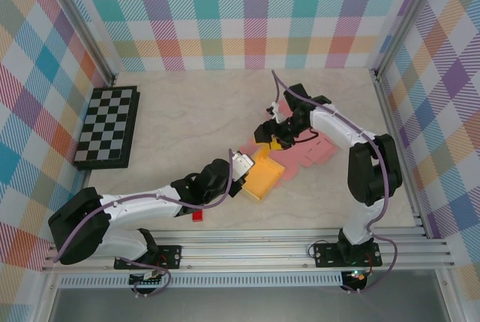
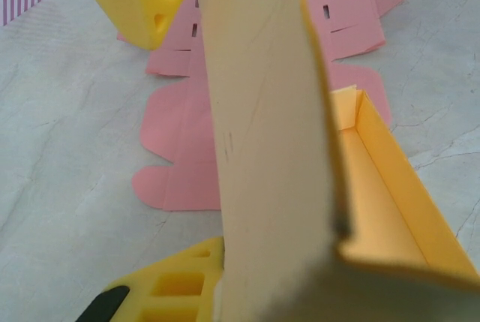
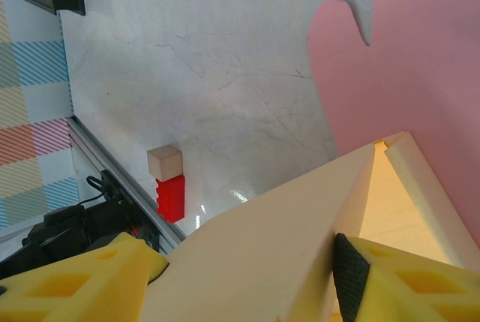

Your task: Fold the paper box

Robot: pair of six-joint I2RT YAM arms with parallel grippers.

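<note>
Paper box lies near the middle of the counter, half formed: you see stiff card, bright yellow inside with sharp creased walls forming a shallow tray, and pale cream on the outer face. Your left tool is clamped on one raised panel of it; from the left wrist that panel stands smooth and slightly bowed between the yellow, hollow-ribbed fingers, faint scuff lines on its face. Your right tool meets the box at the far corner; from the right wrist its fingers stand well apart with a box wall running between them, a black pad against the wall's edge, and you cannot tell whether it grips. Under and beyond the box lies a flat pink sheet, die-cut with rounded tabs and small slots. The counter is pale, marble-veined and slightly glossy. A black-and-white checkerboard lies at far left. Near the front rail a red block with a toothed side touches a plain wooden cube.
</note>
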